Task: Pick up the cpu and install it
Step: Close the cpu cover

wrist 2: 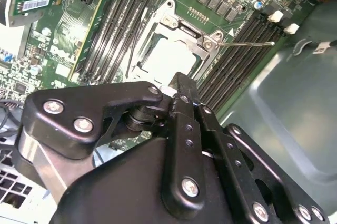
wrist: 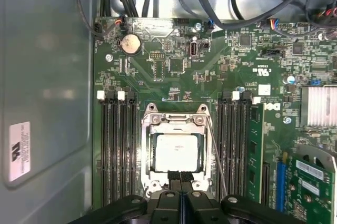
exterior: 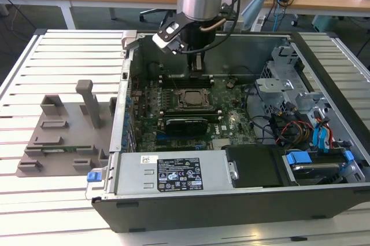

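The cpu (wrist: pixel 178 153) (wrist 2: pixel 169 58), a pale silvery square, lies flat inside the metal-framed socket (wrist: pixel 150 129) (wrist 2: pixel 174 23) on the green motherboard (wrist: pixel 158 55). In the exterior view the socket (exterior: pixel 191 99) sits mid-board inside the open computer case (exterior: pixel 173 205). My gripper (exterior: pixel 196 65) hangs above the socket's far edge, clear of the board. Its two black fingers (wrist: pixel 174 177) are pressed together, and I see nothing between them. In both wrist views the gripper (wrist: pixel 180 175) (wrist 2: pixel 178 91) overlaps the socket's edge next to the cpu. A thin wire lever (wrist 2: pixel 247 44) (wrist: pixel 217 155) runs beside the socket.
Memory slots (wrist: pixel 116 150) flank the socket on both sides. A long black card (exterior: pixel 185 123) lies just in front of it. Power supply (exterior: pixel 173 173), drive cages (exterior: pixel 283 78) and cables (exterior: pixel 289 130) crowd the case. A grey fixture (exterior: pixel 63 136) stands on the slatted table at the exterior view's left.
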Controlling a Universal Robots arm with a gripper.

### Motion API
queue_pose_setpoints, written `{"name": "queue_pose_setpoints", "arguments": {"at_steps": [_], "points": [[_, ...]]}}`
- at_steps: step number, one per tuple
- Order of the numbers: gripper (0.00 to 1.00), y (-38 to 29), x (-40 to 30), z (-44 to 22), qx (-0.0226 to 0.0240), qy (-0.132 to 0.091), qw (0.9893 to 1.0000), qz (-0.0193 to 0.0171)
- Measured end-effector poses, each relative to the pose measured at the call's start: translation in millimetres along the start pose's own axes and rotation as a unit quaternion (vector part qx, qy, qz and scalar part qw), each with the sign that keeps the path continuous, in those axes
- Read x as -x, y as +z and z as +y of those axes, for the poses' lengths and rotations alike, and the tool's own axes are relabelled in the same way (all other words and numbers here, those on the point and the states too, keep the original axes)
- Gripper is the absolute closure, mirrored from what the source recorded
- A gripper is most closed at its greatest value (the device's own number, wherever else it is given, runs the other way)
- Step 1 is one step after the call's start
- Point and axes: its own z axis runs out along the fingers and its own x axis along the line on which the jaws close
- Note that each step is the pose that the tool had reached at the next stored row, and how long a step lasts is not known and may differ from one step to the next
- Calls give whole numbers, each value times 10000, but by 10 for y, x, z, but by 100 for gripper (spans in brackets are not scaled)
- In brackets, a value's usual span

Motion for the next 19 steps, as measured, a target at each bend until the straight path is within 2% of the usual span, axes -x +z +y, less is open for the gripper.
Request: {"name": "queue_pose_setpoints", "arguments": {"at_steps": [12, 16, 19], "points": [[89, -279, 3, 0, 0, 0, 10000, 0], [89, -465, 5, 0, 0, -1, 10000, 0], [89, -547, 7, -1, -1, 0, 10000, 0]]}}
